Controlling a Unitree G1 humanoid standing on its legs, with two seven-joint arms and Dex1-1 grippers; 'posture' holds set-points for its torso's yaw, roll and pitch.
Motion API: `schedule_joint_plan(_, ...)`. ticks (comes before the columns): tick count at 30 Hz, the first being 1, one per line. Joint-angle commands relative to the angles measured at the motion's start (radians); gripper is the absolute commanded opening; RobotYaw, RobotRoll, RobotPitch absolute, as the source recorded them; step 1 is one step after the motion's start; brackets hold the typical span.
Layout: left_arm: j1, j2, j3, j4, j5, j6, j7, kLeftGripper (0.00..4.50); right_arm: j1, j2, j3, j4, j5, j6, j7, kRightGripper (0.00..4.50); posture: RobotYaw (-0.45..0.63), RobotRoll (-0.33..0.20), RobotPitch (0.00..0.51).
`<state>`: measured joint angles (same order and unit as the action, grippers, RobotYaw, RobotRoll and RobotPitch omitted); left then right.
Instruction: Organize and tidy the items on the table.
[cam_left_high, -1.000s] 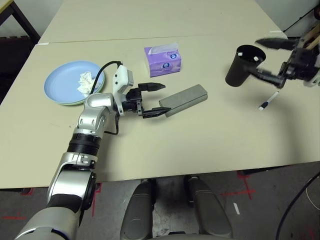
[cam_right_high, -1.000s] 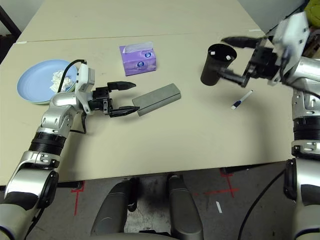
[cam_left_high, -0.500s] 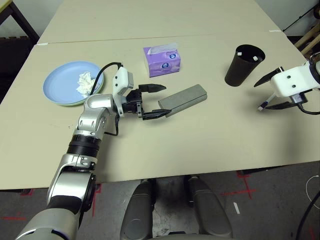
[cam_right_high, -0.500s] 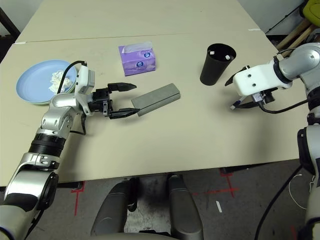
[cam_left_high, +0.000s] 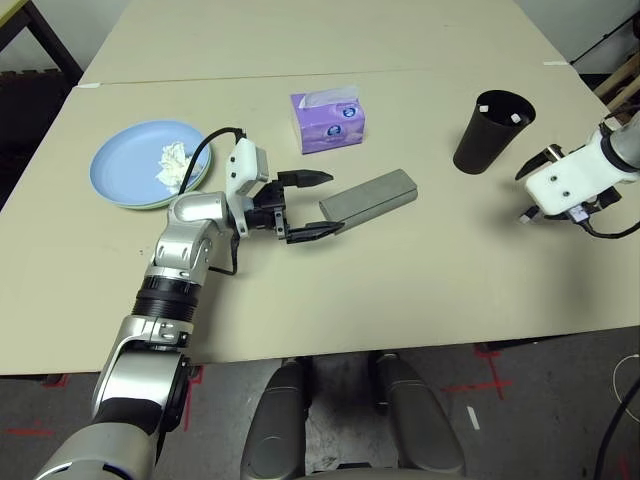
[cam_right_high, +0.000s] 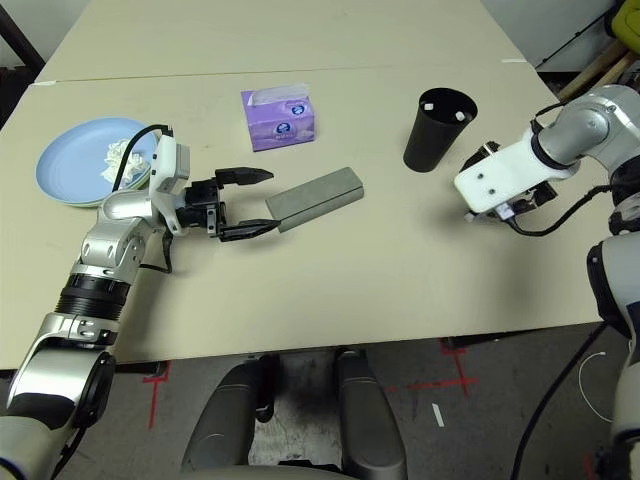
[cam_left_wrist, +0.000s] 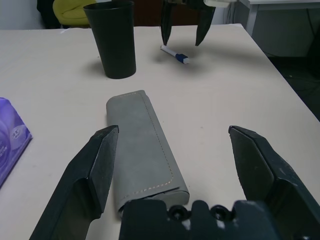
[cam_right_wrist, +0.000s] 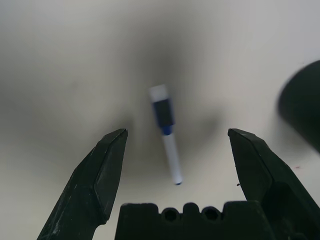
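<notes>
The big pale desk (cam_left_high: 400, 290) stands on a grey floor (cam_left_high: 520, 410) with red tape marks; both pincers are open, the left near the grey glasses case (cam_left_high: 368, 199), the right over the pen

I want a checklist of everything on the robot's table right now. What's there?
Surface: pale beige table, matte.
Job's things: blue plate holding crumpled tissue; grey glasses case lying flat.
Clutter: purple tissue box; black cup, upright; blue-and-white pen.
Grippers: left gripper open at the case's end; right gripper open above the pen.
Cables: black cable on left wrist.
Surroundings: red floor tape.
</notes>
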<state>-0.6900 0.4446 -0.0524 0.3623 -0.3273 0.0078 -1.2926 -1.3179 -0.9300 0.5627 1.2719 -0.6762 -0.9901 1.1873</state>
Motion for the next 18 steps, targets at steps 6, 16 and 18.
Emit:
schedule_joint_plan(6,0.02,0.008,-0.009,-0.029,-0.004,0.016,-0.004,4.5,-0.021,0.003,0.033,0.033,-0.035,-0.026,0.012,4.46,0.09,0.0,0.242)
schedule_joint_plan(16,0.044,0.019,-0.001,-0.061,-0.011,0.034,0.002,4.5,-0.025,0.02,0.033,0.043,-0.038,-0.035,0.019,4.46,0.11,0.0,0.252)
schedule_joint_plan(18,0.048,0.02,-0.001,-0.067,-0.012,0.038,0.004,4.5,-0.022,0.025,0.026,0.047,-0.027,-0.038,0.028,4.46,0.11,0.0,0.255)
